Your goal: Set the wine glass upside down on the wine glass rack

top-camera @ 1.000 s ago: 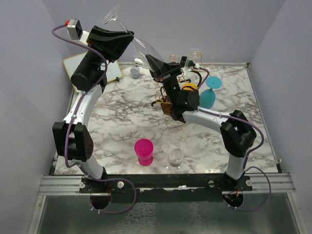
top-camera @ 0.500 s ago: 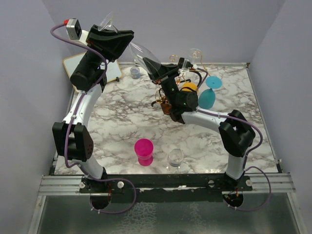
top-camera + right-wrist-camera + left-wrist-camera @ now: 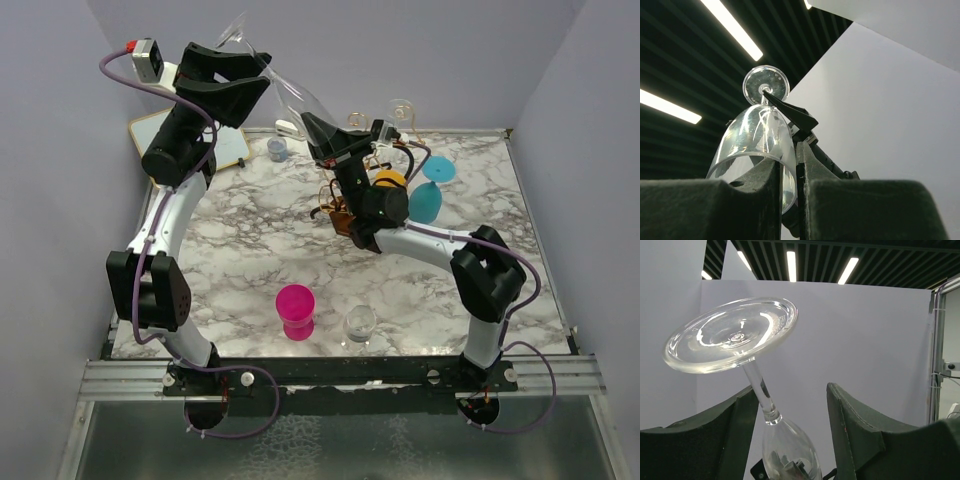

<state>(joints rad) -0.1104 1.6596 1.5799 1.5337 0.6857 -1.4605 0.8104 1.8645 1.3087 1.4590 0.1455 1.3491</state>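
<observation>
I see my right gripper (image 3: 310, 122) pinching the bowl rim of the wine glass (image 3: 290, 95), which hangs tilted in the air with its foot toward 11 o'clock, my left gripper (image 3: 262, 72) spread on both sides of the stem, and the rack (image 3: 328, 195) at the glass's 5 o'clock, partly behind the right arm.

The wine glass (image 3: 752, 377) tilts foot-up, its round foot at ten o'clock and its bowl at six. Its stem runs just beside the eight o'clock finger (image 3: 735, 440) of the left gripper (image 3: 792, 390), whose jaws stand apart. Ceiling lights (image 3: 792, 260) glow at twelve.
</observation>
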